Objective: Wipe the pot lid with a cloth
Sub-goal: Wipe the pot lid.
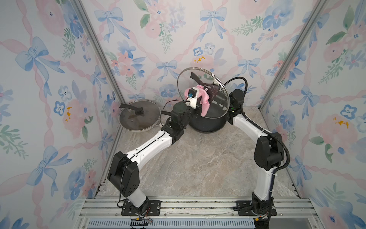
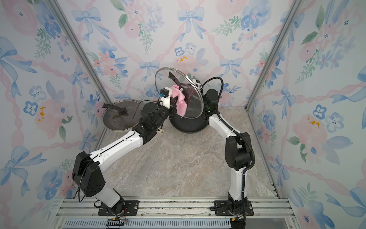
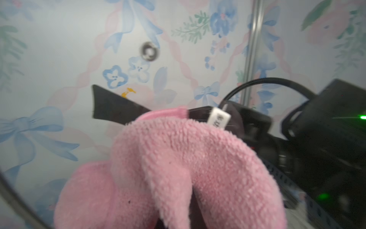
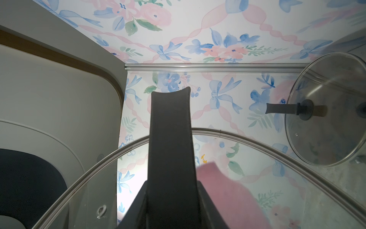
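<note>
Quick look at the setup: the pot lid point(image 1: 185, 83) is up in the air at the 12 o'clock end of the marble tabletop point(image 1: 198, 162). It's tipped almost on edge, right above a dark pot point(image 1: 208, 124). The lid is clear glass with a thin metal rim and a small vent hole point(image 3: 149, 51). A long flat black handle point(image 4: 170, 138) runs out from the hub toward 11 o'clock in both top views.

The right gripper point(image 4: 172, 216) is on the handle side of the glass, clamped on the base of the handle with a jaw either side of it.

The left gripper point(image 1: 198, 98) is on the other face of the lid, closed tight on the cloth point(image 3: 178, 168). Its fingers are buried in the fabric, so you can't actually see them.

The cloth is a soft pink rag with a fuzzy looped pile, bunched into thick folds, with a little white label point(image 3: 218, 119) on one edge. It sits at the middle of the lid, apparently against the glass, and a loose tail hangs toward 6 o'clock. From the right wrist view it's just a dull pink smear through the glass.

A second glass lid point(image 1: 138, 117) sits tilted by the wall at about 10 o'clock, well apart from the cloth.
</note>
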Motion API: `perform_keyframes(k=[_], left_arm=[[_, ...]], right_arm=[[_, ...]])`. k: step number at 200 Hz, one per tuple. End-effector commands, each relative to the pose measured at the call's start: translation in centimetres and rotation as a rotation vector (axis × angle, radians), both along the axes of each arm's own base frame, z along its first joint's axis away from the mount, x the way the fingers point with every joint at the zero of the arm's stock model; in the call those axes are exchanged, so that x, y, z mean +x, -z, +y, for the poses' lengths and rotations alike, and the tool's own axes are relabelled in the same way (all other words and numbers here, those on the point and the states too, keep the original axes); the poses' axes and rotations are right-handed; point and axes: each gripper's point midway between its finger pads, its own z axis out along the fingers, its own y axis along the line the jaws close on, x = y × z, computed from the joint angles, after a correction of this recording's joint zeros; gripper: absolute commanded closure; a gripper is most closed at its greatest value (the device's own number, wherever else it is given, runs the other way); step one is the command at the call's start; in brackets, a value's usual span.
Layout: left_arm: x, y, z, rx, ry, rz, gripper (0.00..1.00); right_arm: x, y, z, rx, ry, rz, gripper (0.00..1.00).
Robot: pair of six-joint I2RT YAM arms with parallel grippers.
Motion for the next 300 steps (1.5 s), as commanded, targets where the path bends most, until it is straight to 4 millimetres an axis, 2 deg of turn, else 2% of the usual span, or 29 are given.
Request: perform_keyframes(k=[1, 17, 35, 55, 76, 97, 113, 126, 134, 146, 169, 181, 190, 201, 212, 226, 263, 277, 300], left_arm=[[-5.9, -3.8, -5.7, -0.033, 0.256, -0.095, 0.94], [-7.8, -4.1, -7.4, -0.032, 0.334, -0.106, 0.94], [-6.2, -3.2, -6.2, -0.037, 0.255, -0.073, 0.94], [-2.3, -0.7, -2.2, -0.011, 0.085, -0.021, 0.94], [2.4, 2.6, 4.0, 0.02, -0.12, 0.045, 0.95], [5.1, 4.9, 8.9, 0.052, -0.28, 0.094, 0.95], [5.6, 5.2, 10.4, 0.061, -0.33, 0.098, 0.95], [5.5, 5.1, 9.9, 0.067, -0.316, 0.093, 0.95], [4.9, 5.0, 8.6, 0.071, -0.272, 0.088, 0.95], [3.2, 4.5, 5.4, 0.095, -0.181, 0.062, 0.94], [-1.9, 3.8, -2.1, 0.107, 0.057, 0.031, 0.94], [-4.0, 3.7, -4.9, 0.092, 0.161, 0.036, 0.94], [-4.9, 3.7, -6.0, 0.081, 0.214, 0.045, 0.94], [-4.6, 4.1, -6.1, 0.078, 0.2, 0.06, 0.94], [-3.3, 5.1, -5.3, 0.095, 0.145, 0.074, 0.94], [-1.1, 6.7, -3.2, 0.115, 0.073, 0.11, 0.95], [5.2, 10.8, 5.0, 0.176, -0.172, 0.194, 0.95], [7.0, 10.6, 8.4, 0.161, -0.272, 0.208, 0.96], [7.7, 7.5, 13.1, 0.077, -0.413, 0.185, 0.96]], right_arm=[[-3.2, -7.4, -1.1, 0.105, -0.005, -0.191, 1.0], [-3.2, -7.2, -1.0, 0.107, -0.009, -0.187, 1.0], [-3.6, -7.7, -1.1, 0.113, -0.011, -0.201, 1.0], [-4.1, -8.1, -1.2, 0.116, -0.012, -0.213, 1.0], [-4.5, -8.4, -1.4, 0.115, -0.012, -0.217, 1.0], [-4.7, -8.6, -1.5, 0.116, -0.014, -0.22, 1.0], [-4.6, -8.7, -1.5, 0.114, -0.012, -0.22, 1.0], [-4.5, -8.7, -1.4, 0.114, -0.013, -0.218, 1.0], [-4.4, -8.7, -1.4, 0.113, -0.015, -0.217, 1.0], [-4.3, -8.6, -1.2, 0.112, -0.019, -0.216, 1.0], [-3.7, -8.4, -1.0, 0.115, -0.021, -0.208, 1.0], [-3.5, -8.3, -0.8, 0.118, -0.023, -0.206, 1.0], [-3.5, -8.3, -0.7, 0.122, -0.028, -0.206, 1.0], [-3.6, -8.5, -0.7, 0.127, -0.031, -0.211, 1.0], [-3.7, -8.7, -0.8, 0.131, -0.031, -0.218, 1.0], [-4.1, -8.9, -0.8, 0.129, -0.033, -0.226, 1.0], [-4.5, -9.2, -1.5, 0.125, -0.024, -0.233, 1.0], [-4.5, -9.1, -1.8, 0.12, -0.02, -0.233, 1.0], [-4.0, -8.3, -2.6, 0.088, 0.015, -0.224, 1.0]])
